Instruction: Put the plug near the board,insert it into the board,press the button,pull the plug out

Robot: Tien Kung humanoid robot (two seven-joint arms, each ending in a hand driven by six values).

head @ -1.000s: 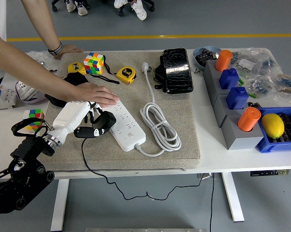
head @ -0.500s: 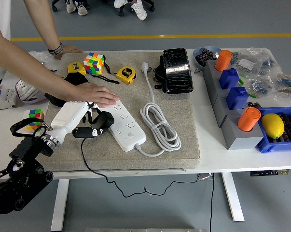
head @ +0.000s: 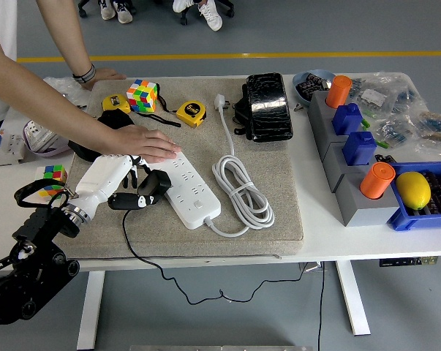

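A white power strip lies on the grey mat, its white cable coiled to its right. My left hand comes in from the lower left and is shut on a black plug at the strip's left edge. The plug's thin black cord runs down off the table's front. A person's hand lies flat on the far end of the strip and holds it down. My right hand is out of view.
Two Rubik's cubes, a yellow tape measure, a black pouch. At the right stand grey blocks with orange and blue pieces and a blue bin with a lemon. The person's other hand rests at the mat's far left.
My left hand has drawn slightly left and toward me with the plug in it. The person's hand stays on the strip.
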